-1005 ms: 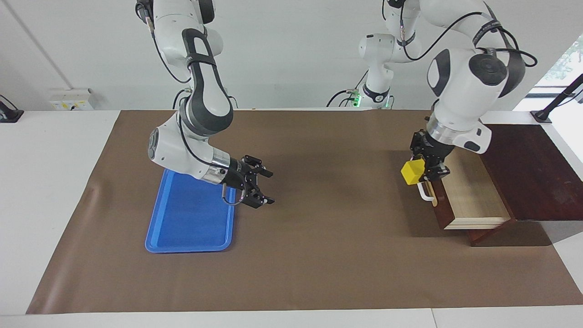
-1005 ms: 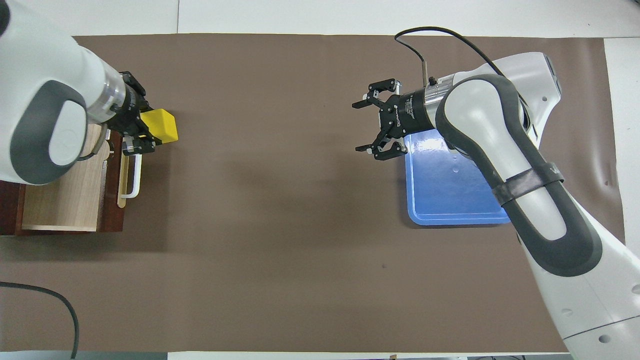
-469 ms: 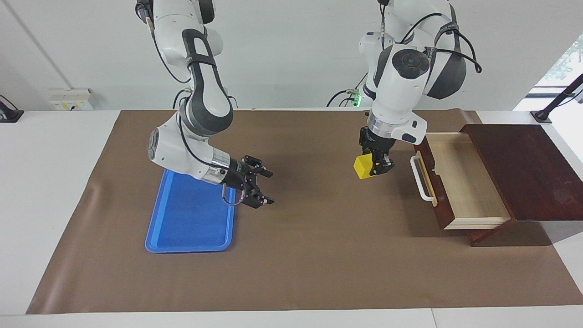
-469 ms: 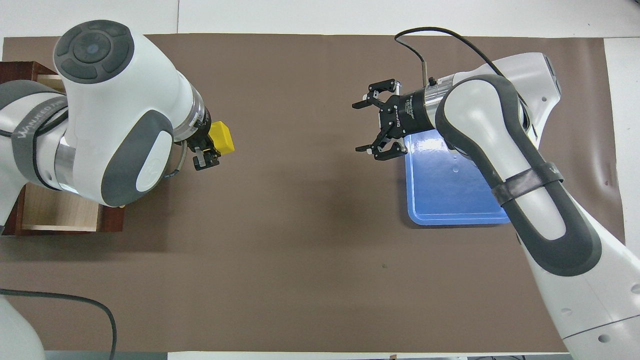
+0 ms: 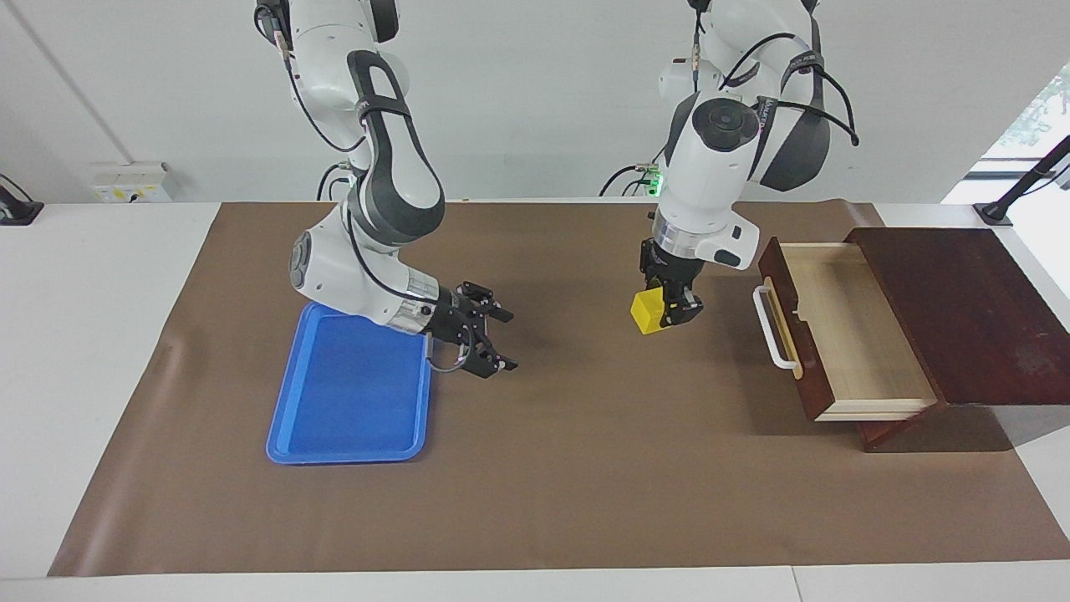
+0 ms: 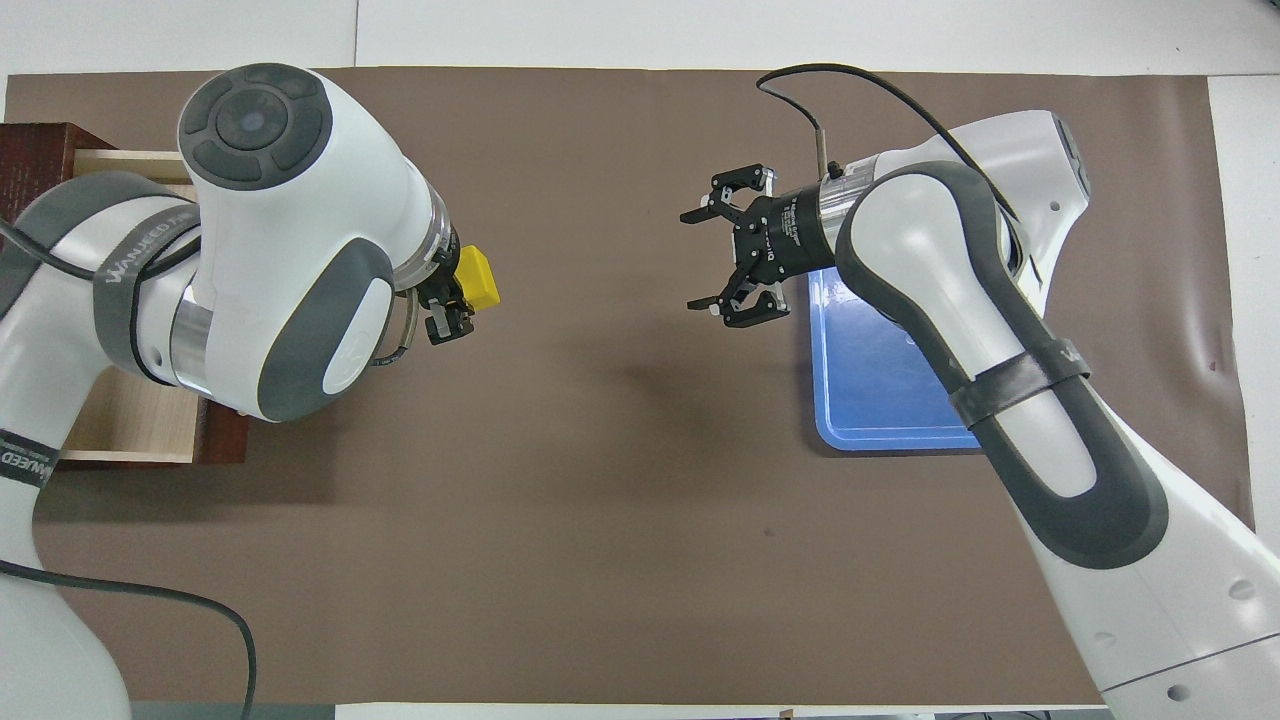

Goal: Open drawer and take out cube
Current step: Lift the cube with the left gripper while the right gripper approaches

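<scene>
A plain white wall [image 5: 535,100] rises at the robots' end of the white table [image 5: 100,351], which a brown mat [image 5: 585,468] mostly covers, and daylight enters a window [image 5: 1032,117] near the left arm's end.

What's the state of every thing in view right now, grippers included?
Dark reddish-brown wooden drawer: pulled open, pale interior empty.
Small bright-yellow cube: out of the drawer, held in the air over the brown mat.
Left gripper: shut on the cube, between drawer and tray.
Right gripper: open, empty, over the mat beside the tray.
Blue plastic tray: flat on the mat, empty.
</scene>
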`<state>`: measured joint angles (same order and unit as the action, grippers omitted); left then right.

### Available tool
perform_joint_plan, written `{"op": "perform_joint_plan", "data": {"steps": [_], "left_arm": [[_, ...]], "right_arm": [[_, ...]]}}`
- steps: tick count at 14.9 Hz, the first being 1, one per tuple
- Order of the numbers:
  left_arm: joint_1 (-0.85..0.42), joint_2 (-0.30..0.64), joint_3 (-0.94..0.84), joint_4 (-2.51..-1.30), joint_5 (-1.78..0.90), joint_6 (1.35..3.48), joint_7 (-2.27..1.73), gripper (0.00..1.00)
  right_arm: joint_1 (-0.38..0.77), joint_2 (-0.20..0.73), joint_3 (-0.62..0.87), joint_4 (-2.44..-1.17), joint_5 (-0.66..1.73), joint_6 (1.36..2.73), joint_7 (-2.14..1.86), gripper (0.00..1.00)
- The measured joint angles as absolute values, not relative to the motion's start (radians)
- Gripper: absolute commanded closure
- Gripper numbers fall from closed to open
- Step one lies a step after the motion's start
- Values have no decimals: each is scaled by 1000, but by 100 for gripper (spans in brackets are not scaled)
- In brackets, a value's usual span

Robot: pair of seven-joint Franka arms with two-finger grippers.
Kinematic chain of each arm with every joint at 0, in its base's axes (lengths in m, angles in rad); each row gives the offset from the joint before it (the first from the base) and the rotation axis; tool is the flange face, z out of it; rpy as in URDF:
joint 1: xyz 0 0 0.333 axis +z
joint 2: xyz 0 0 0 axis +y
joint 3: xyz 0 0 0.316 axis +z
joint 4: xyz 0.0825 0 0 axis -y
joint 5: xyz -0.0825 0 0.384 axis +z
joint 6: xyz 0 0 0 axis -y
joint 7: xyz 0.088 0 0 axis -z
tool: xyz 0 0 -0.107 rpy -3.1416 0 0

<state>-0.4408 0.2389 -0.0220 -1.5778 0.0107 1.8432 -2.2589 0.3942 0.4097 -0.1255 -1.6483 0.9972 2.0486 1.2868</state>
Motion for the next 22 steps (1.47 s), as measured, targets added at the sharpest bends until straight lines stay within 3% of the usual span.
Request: {"op": "perform_joint_plan", "data": {"steps": [5, 11, 22], "left_arm": [[-443, 239, -21, -1578, 10, 1853, -2270, 100], [-453, 239, -20, -1578, 10, 1862, -2282, 100], [-455, 239, -20, -1578, 10, 1885, -2283, 100]], "right_arm": [[437, 436, -126, -1593, 988, 2062, 1304, 4], [501, 545, -126, -1423, 873, 2061, 1386, 7], [531, 614, -125, -1242, 782, 1982, 1393, 11]]}}
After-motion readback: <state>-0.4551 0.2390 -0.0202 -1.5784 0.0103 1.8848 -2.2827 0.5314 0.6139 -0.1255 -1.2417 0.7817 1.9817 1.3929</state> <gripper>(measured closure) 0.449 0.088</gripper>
